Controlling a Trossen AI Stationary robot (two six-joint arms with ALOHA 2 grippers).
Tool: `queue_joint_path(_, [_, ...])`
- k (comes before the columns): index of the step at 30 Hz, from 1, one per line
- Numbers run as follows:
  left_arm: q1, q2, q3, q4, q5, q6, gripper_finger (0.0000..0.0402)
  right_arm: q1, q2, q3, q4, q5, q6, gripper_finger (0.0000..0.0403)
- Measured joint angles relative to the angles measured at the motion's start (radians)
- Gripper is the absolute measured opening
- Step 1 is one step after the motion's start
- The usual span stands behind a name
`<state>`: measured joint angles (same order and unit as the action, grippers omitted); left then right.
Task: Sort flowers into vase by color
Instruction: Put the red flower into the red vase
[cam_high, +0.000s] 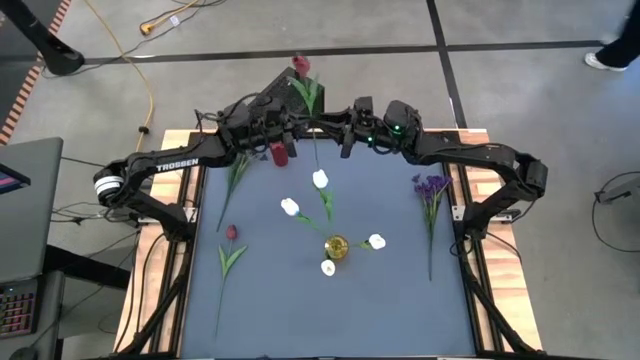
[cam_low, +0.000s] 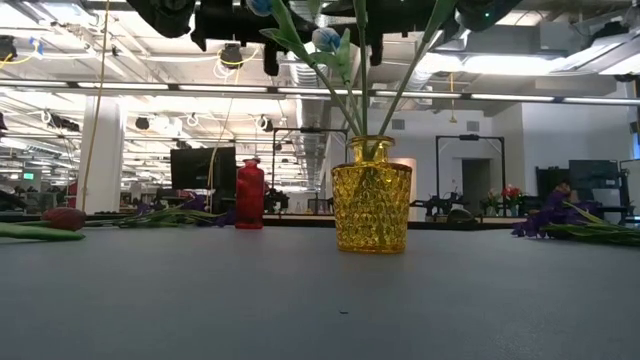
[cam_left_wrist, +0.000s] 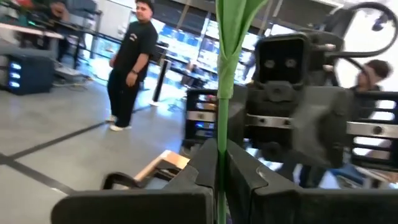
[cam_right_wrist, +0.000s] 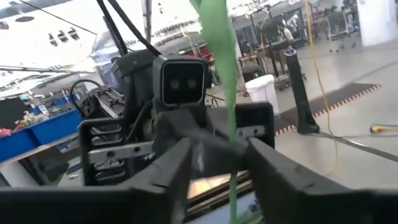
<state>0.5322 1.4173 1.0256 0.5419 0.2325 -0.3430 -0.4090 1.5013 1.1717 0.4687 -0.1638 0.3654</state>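
My left gripper (cam_high: 303, 124) is raised over the table's far middle and shut on a dark red tulip (cam_high: 300, 65). My right gripper (cam_high: 337, 128) faces it, open, with a finger on either side of the same green stem (cam_right_wrist: 231, 168) and not touching it. Several white tulips (cam_high: 290, 207) stand with their stems in the yellow glass vase (cam_low: 370, 195). A small red vase (cam_low: 250, 193) stands near the far edge. Another red tulip (cam_high: 231, 232) lies on the left, and purple sprigs (cam_high: 430, 185) lie on the right. My left gripper pinches the tulip's green stem (cam_left_wrist: 221, 134) between its two fingers (cam_left_wrist: 205, 171), coming level from the table's left and lying across the stem. The flower is lifted clear of the table. It stands roughly upright, with its red head above the fingers.
A green-stemmed flower (cam_high: 238, 170) lies by the left arm near the red vase. The dark mat (cam_high: 280, 310) is bare toward the near edge. A person (cam_left_wrist: 130, 62) stands in the room beyond the table.
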Motion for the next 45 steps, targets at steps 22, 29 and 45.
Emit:
queue_joint_path(22, [0.361,-0.043,-0.024,-0.127,0.022,0.207,0.0,-0.045,-0.042,0.0,-0.198,0.001,-0.033,0.0276])
queue_joint_path(29, [0.372,-0.058,-0.215,0.113,0.023,0.148,0.0,-0.045,-0.042,0.0,-0.203,0.002,-0.034,0.0276])
queue_joint_path(45, [0.365,-0.096,-0.355,0.12,-0.034,0.17,0.0,-0.045,-0.042,0.0,-0.217,0.004,-0.026,0.0276])
